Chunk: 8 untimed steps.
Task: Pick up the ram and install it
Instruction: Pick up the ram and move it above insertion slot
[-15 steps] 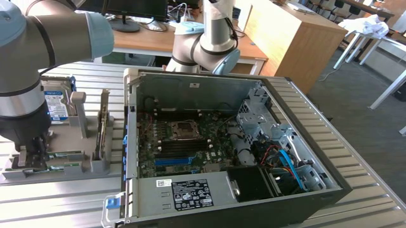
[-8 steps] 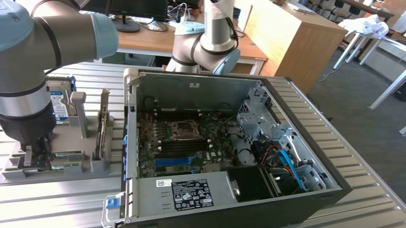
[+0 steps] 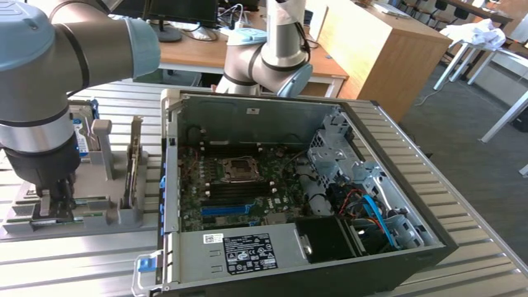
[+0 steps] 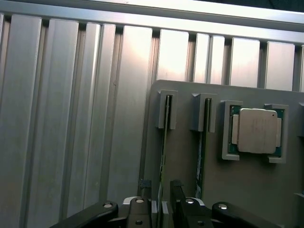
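Wrist view | pincer (image 4: 162,194) apart, straddling ram (image 4: 163,147) | ram on edge, lengthwise along holder (image 4: 183,156) slot

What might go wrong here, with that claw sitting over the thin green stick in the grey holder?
1. The gripper has its open jaws either side of the ram, seen edge-on. If it is off-centre, one side could push the thin board sideways in the grey holder instead of clamping it squarely.
2. A second stick stands in the neighbouring slot and might get knocked.
3. A tilted grip would likely make alignment inside the computer case harder.
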Motion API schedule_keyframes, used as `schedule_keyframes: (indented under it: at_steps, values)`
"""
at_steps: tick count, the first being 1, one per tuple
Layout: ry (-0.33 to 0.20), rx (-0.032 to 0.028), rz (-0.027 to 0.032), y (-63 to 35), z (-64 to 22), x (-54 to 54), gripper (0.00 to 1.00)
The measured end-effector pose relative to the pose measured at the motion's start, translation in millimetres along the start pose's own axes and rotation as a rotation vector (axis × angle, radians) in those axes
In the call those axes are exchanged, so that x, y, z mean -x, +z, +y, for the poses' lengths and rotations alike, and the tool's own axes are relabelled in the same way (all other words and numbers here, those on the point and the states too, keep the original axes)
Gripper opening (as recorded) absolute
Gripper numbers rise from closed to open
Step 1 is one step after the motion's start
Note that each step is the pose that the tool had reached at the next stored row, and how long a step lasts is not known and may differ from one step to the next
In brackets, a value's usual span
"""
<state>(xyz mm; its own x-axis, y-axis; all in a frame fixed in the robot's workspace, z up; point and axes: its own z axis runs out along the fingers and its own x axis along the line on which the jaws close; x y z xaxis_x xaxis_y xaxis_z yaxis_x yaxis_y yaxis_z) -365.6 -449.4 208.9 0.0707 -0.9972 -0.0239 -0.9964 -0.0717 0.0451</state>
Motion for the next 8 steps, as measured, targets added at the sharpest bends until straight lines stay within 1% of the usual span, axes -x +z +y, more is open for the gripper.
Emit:
schedule_keyframes:
  at_steps: [4,8]
  values:
    - [0.0,0.0002,0.0001,0.3,0.0,0.0,0.3]
    - [0.0,0.0001,0.0,3.3,-0.2,-0.1,0.3]
